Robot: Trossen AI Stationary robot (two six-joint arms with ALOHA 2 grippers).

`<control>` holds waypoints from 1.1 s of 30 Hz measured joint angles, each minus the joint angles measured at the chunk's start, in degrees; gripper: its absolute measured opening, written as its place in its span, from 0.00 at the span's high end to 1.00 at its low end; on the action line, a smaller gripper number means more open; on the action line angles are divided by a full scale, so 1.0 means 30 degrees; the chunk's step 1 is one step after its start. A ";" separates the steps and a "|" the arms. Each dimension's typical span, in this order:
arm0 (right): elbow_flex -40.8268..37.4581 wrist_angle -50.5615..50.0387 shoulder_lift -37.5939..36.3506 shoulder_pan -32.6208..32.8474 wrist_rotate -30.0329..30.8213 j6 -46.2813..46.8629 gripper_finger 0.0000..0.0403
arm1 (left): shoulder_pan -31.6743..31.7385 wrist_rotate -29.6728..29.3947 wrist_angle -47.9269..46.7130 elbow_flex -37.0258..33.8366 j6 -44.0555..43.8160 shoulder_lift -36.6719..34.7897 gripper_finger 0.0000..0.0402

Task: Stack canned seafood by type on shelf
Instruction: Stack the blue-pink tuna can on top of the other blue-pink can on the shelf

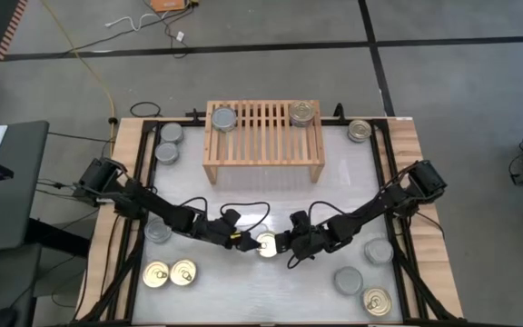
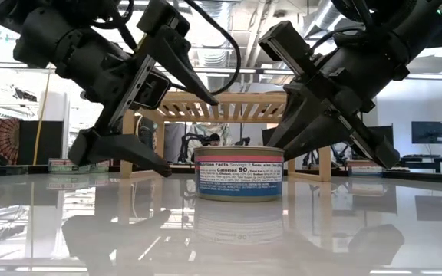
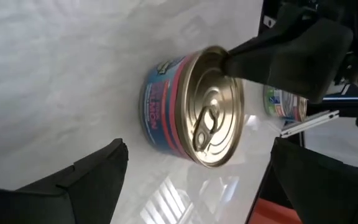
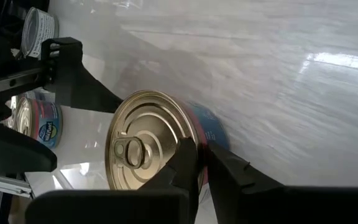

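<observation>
A gold-topped can of seafood with a pink and blue label stands upright on the white table, near the middle. My right gripper has come in from the table's right and is shut on the can's rim. My left gripper stands open just left of the can, its fingers wide apart and clear of it. The light-wood shelf stands at the far middle. It carries one silver-topped can at its left end and one gold-topped can at its right end. My right gripper pinches the can's rim on the side toward the table's right edge. One finger lies on the gold lid and the other against the outside wall. The fingers slant down from the right. The can stands upright on the table.
Two silver cans stand left of the shelf and one can stands right of it. A silver can and two gold cans sit near left. Two silver cans and a gold can sit near right.
</observation>
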 joint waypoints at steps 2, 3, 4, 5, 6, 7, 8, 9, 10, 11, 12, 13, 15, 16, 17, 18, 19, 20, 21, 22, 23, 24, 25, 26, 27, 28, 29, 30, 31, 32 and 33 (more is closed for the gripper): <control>0.0000 0.0000 0.0000 -0.0021 -0.0002 0.0000 0.85 | -0.0007 0.0004 -0.0159 0.0000 -0.0174 0.0000 0.06; 0.0000 -0.0007 0.0000 -0.0074 -0.0007 -0.0003 0.85 | -0.0007 0.0007 -0.0183 0.0000 -0.0202 0.0000 0.06; 0.0000 -0.0005 0.0000 -0.0087 -0.0007 -0.0007 0.85 | -0.0007 0.0007 -0.0173 0.0007 -0.0223 0.0000 0.06; 0.0000 -0.0001 0.0000 -0.0088 -0.0007 -0.0006 0.85 | -0.0007 0.0000 -0.0255 0.0061 -0.0248 0.0000 0.06; 0.0000 0.0000 0.0000 -0.0117 -0.0007 0.0000 0.85 | -0.0007 0.0000 -0.0357 0.0147 -0.0271 0.0000 0.06; 0.0000 0.0000 0.0000 -0.0161 -0.0007 -0.0007 0.85 | -0.0007 -0.0001 -0.0427 0.0254 -0.0278 0.0000 0.06; 0.0000 0.0000 0.0000 -0.0201 -0.0014 -0.0007 0.85 | -0.0007 -0.0007 -0.0449 0.0374 -0.0244 0.0000 0.06; 0.0000 0.0000 0.0000 -0.0204 -0.0020 0.0000 0.85 | -0.0007 -0.0014 -0.0448 0.0474 -0.0144 0.0000 0.06; 0.0000 0.0007 0.0000 -0.0204 -0.0015 -0.0017 0.85 | -0.0007 -0.0033 -0.0482 0.0550 -0.0024 0.0000 0.06; 0.0000 0.0007 0.0000 -0.0211 -0.0015 -0.0069 0.85 | -0.0007 -0.0048 -0.0582 0.0619 0.0081 0.0000 0.06; 0.0000 0.0015 0.0000 -0.0211 -0.0015 -0.0206 0.85 | -0.0007 -0.0047 -0.0677 0.0630 0.0206 0.0000 0.06; 0.0000 0.0015 0.0000 -0.0211 -0.0015 -0.0291 0.85 | -0.0007 -0.0051 -0.0806 0.0634 0.0304 0.0000 0.06; 0.0000 0.0022 0.0000 -0.0211 -0.0015 -0.0291 0.85 | -0.0007 -0.0051 -0.0912 0.0634 0.0373 0.0000 0.06; 0.0000 0.0022 0.0000 -0.0211 -0.0015 -0.0291 0.85 | -0.0007 -0.0051 -0.0930 0.0634 0.0373 0.0000 0.06; 0.0000 0.0022 0.0000 -0.0211 -0.0015 -0.0292 0.85 | -0.0007 -0.0051 -0.0923 0.0634 0.0388 0.0000 0.06; 0.0000 0.0029 0.0000 -0.0211 -0.0015 -0.0292 0.85 | -0.0007 -0.0051 -0.0931 0.0634 0.0402 0.0000 0.06; 0.0000 0.0039 0.0000 -0.0211 -0.0015 -0.0296 0.85 | -0.0007 -0.0051 -0.0938 0.0634 0.0402 0.0000 0.06; 0.0000 0.0050 0.0000 -0.0211 -0.0015 -0.0291 0.85 | -0.0007 -0.0051 -0.0938 0.0634 0.0402 0.0000 0.06; 0.0000 0.0051 0.0000 -0.0211 -0.0015 -0.0297 0.85 | -0.0007 -0.0051 -0.0938 0.0634 0.0457 0.0000 0.06; 0.0000 0.0051 0.0000 -0.0211 -0.0011 -0.0293 0.85 | -0.0007 -0.0051 -0.0938 0.0634 0.0520 0.0000 0.06; 0.0000 0.0051 0.0000 -0.0211 -0.0015 -0.0287 0.85 | -0.0007 -0.0048 -0.0944 0.0634 0.0548 0.0000 0.06; 0.0000 0.0051 0.0000 -0.0211 -0.0011 -0.0260 0.85 | -0.0007 -0.0044 -0.0969 0.0634 0.0548 0.0000 0.06; 0.0000 0.0058 0.0000 -0.0211 -0.0007 -0.0219 0.86 | -0.0007 -0.0044 -0.0982 0.0634 0.0555 0.0000 0.06; 0.0000 0.0058 0.0000 -0.0211 -0.0010 -0.0219 0.86 | -0.0007 -0.0044 -0.0988 0.0634 0.0548 0.0000 0.06; 0.0000 0.0066 0.0000 -0.0211 -0.0007 -0.0219 0.87 | -0.0007 -0.0044 -0.1007 0.0634 0.0551 0.0000 0.06; 0.0000 0.0066 0.0000 -0.0211 -0.0007 -0.0225 0.87 | -0.0007 -0.0044 -0.1023 0.0634 0.0554 0.0000 0.06; 0.0000 0.0066 0.0000 -0.0211 0.0000 -0.0226 0.88 | -0.0007 -0.0044 -0.1033 0.0634 0.0555 0.0000 0.06; 0.0000 0.0069 0.0000 -0.0211 0.0003 -0.0233 0.89 | -0.0007 -0.0044 -0.1033 0.0634 0.0552 0.0000 0.06; 0.0000 0.0080 0.0000 -0.0211 0.0007 -0.0303 0.90 | -0.0007 -0.0044 -0.1033 0.0634 0.0555 0.0000 0.06; 0.0000 0.0087 0.0000 -0.0211 0.0007 -0.0309 0.91 | -0.0007 -0.0044 -0.1033 0.0634 0.0555 0.0000 0.06; 0.0000 0.0087 0.0000 -0.0211 0.0001 -0.0311 0.91 | -0.0007 -0.0044 -0.1033 0.0634 0.0555 0.0000 0.06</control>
